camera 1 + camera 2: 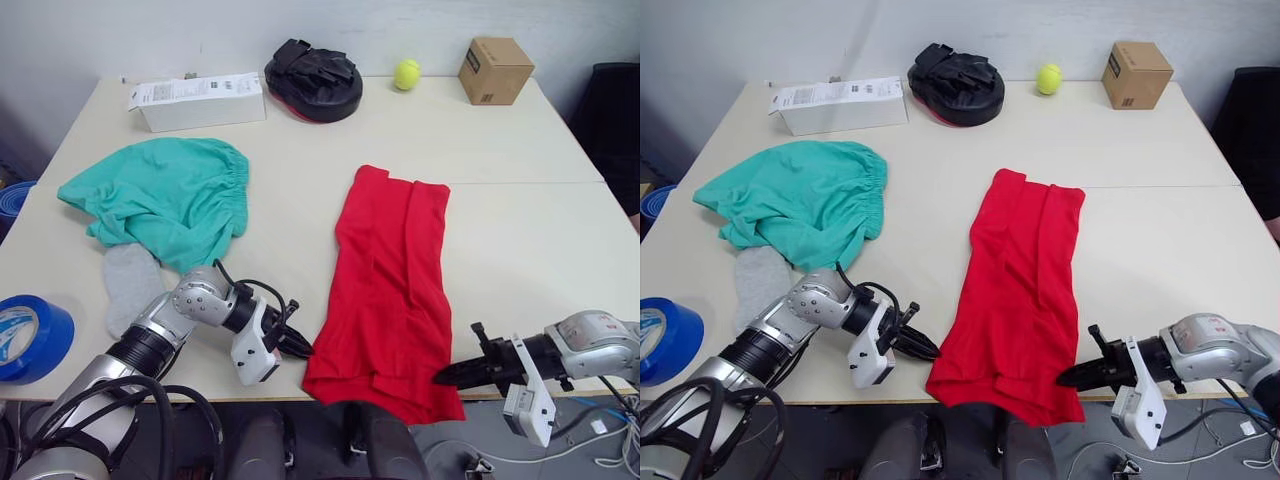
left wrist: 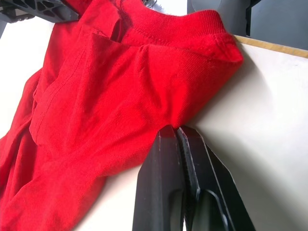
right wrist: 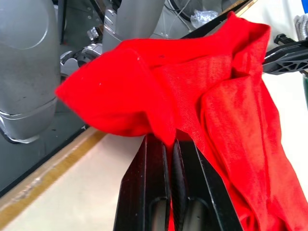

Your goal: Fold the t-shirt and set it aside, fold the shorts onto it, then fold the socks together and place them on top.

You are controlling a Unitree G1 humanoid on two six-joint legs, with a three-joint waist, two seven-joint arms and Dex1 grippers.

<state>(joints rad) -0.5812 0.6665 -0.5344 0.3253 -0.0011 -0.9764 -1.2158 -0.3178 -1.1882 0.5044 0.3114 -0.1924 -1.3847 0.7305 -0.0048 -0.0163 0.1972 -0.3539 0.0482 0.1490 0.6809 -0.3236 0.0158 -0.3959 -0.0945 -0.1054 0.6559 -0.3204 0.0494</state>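
The t-shirt (image 1: pixel 388 290) is matt red knit cloth with a ribbed edge, the shorts (image 1: pixel 170 195) soft teal cloth, the sock (image 1: pixel 130 285) grey knit, on a smooth, pale matt table (image 1: pixel 520 240), beside glossy blue tape (image 1: pixel 30 338).

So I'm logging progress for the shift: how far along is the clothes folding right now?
Partway. The t-shirt lies as a long strip on the table, so its sides look folded in. Both the left gripper and the right gripper are shut on its near corners, apparently ready for the end fold. Left: the shorts sit crumpled, and a sock lies beside them, partly tucked under.
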